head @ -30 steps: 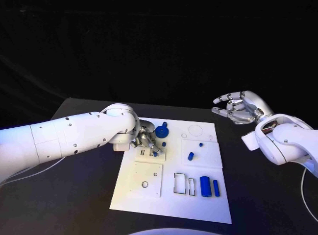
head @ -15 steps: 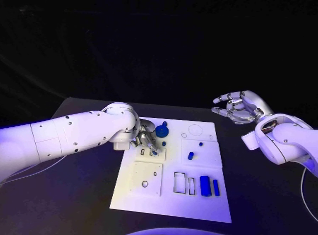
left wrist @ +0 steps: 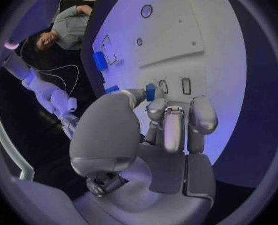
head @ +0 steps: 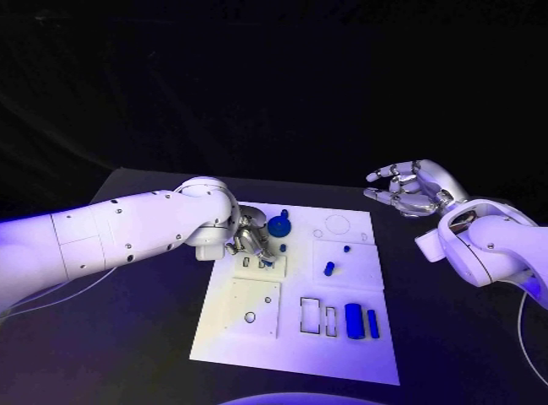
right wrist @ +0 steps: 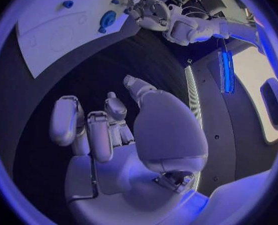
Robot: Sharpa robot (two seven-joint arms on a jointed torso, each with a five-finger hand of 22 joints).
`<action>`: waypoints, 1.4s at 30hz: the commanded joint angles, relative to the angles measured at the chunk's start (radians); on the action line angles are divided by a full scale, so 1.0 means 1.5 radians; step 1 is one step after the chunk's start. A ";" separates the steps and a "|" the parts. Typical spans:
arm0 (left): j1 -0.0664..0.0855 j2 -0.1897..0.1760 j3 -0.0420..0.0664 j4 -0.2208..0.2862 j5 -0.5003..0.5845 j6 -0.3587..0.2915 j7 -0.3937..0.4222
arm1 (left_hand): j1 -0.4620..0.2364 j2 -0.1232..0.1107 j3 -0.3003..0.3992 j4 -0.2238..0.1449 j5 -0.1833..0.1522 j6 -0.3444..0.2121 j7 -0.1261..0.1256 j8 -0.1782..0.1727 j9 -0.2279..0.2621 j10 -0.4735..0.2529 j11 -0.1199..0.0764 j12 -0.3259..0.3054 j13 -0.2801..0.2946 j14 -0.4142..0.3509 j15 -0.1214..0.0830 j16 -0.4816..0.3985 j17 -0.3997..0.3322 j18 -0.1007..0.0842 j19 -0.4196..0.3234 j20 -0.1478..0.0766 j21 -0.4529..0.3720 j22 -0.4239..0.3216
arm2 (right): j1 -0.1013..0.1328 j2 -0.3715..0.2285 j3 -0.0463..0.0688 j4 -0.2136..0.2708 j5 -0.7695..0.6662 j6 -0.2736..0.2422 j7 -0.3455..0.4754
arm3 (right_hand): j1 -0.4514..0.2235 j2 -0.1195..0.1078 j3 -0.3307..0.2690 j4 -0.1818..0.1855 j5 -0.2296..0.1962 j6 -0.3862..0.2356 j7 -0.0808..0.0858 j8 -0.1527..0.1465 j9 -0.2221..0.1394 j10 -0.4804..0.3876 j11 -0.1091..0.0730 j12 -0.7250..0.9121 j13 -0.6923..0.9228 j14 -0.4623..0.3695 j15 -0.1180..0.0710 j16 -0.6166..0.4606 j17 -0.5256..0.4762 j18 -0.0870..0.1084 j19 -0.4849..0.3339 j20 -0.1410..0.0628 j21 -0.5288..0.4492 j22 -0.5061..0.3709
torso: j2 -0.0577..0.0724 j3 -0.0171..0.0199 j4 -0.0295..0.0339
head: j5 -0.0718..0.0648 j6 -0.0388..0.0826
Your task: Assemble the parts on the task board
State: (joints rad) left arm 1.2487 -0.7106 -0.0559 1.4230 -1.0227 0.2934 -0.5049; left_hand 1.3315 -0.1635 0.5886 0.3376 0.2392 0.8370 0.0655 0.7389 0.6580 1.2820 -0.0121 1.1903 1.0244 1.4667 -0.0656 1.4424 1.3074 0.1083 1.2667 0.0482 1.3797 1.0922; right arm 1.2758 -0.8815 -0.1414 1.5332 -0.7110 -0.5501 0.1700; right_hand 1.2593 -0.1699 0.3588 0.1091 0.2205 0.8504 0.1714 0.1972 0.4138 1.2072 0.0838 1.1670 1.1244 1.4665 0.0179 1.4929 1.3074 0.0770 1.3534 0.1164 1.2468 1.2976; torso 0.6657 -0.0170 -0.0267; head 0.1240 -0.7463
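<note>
1. nearest on the board (head: 243, 337): two blue bars (head: 360, 321) lie side by side at its near right corner, next to two empty rectangular slots (head: 319, 316).
2. further in, right of the board's middle, a short blue peg (head: 328, 269) and, beyond it, a smaller blue pin (head: 347, 249) sit well apart from either hand.
3. the left hand (head: 252, 241) is low over the board's left part, beside two small slots (left wrist: 175, 86). in the left wrist view its thumb and a finger pinch a small blue part (left wrist: 151, 92), with the other fingers curled alongside.
4. just beyond that hand a round blue disc (head: 279, 226) rests on the board.
5. the right hand (head: 410, 189) hangs in the air off the board's far right corner, fingers loosely curled and apart, holding nothing.
6. handling, as a guess: the part looks rigid, light and smooth, so it may twist or slip in a fingertip pinch. holding it by its sides, with the lower end free, should let it enter a slot. it needs squaring up more than force.
7. against the earlier frames, the left hand has barely moved and stays over the same spot; the right hand is unchanged, and the loose parts lie where they were.
</note>
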 commanded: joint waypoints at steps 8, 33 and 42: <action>0.000 -0.031 0.004 0.030 0.056 -0.085 0.001 | -0.010 -0.015 0.112 -0.071 0.000 0.001 -0.004 0.009 0.031 0.008 -0.001 0.005 0.000 0.031 -0.003 0.004 0.026 -0.009 0.007 -0.002 0.008 0.009 | -0.001 -0.002 0.000 0.000 -0.001 0.012 0.000 | -0.003 0.001 0.001 0.003 0.003 -0.004 0.000 0.004 0.000 -0.005 0.001 -0.004 -0.001 0.032 -0.004 -0.004 0.032 0.007 -0.006 0.000 -0.004 -0.002 | 0.000 0.0003 0.0009 | 0.002 0.001; -0.023 -0.070 -0.005 0.092 -0.036 -0.193 0.008 | -0.040 -0.065 0.167 -0.106 0.000 0.030 -0.019 0.037 0.043 0.056 -0.015 0.051 0.051 0.032 -0.015 0.005 0.029 -0.018 0.036 -0.013 0.030 0.056 | -0.001 -0.007 0.000 -0.001 0.000 0.012 0.000 | -0.008 0.001 0.000 0.007 0.005 -0.006 0.000 0.005 0.000 -0.005 0.002 -0.004 -0.002 0.032 -0.004 -0.004 0.032 0.007 -0.007 0.000 -0.005 -0.002 | -0.001 0.0022 0.0032 | 0.004 -0.007; -0.028 -0.064 -0.010 0.089 -0.058 -0.164 0.002 | -0.043 -0.064 0.171 -0.105 -0.001 0.034 -0.021 0.040 0.042 0.061 -0.017 0.055 0.056 0.032 -0.016 0.005 0.029 -0.018 0.038 -0.014 0.031 0.059 | -0.001 -0.008 0.000 0.000 0.000 0.012 -0.001 | -0.009 0.001 -0.001 0.009 0.007 -0.006 0.000 0.006 0.000 -0.005 0.002 -0.003 -0.002 0.032 -0.004 -0.004 0.032 0.007 -0.007 0.000 -0.005 -0.002 | -0.001 0.0017 0.0022 | 0.005 -0.011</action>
State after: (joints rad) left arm 1.2080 -0.8101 -0.0709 1.5551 -1.0746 0.0225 -0.5032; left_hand 1.2695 -0.2543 0.6916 0.3253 0.2373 0.8537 0.0608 0.7946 0.7008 1.3666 -0.0367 1.2661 1.1075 1.4643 -0.0831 1.4463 1.3073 0.0920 1.3135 0.0269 1.4232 1.1786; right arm 1.2742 -0.8932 -0.1417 1.5315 -0.7099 -0.5459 0.1684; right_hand 1.2552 -0.1658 0.3560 0.1175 0.2244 0.8504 0.1714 0.2008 0.4137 1.2037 0.0874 1.1630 1.1217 1.4664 0.0179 1.4929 1.3073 0.0770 1.3498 0.1200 1.2429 1.2945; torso 0.6649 -0.0140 -0.0223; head 0.1313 -0.7606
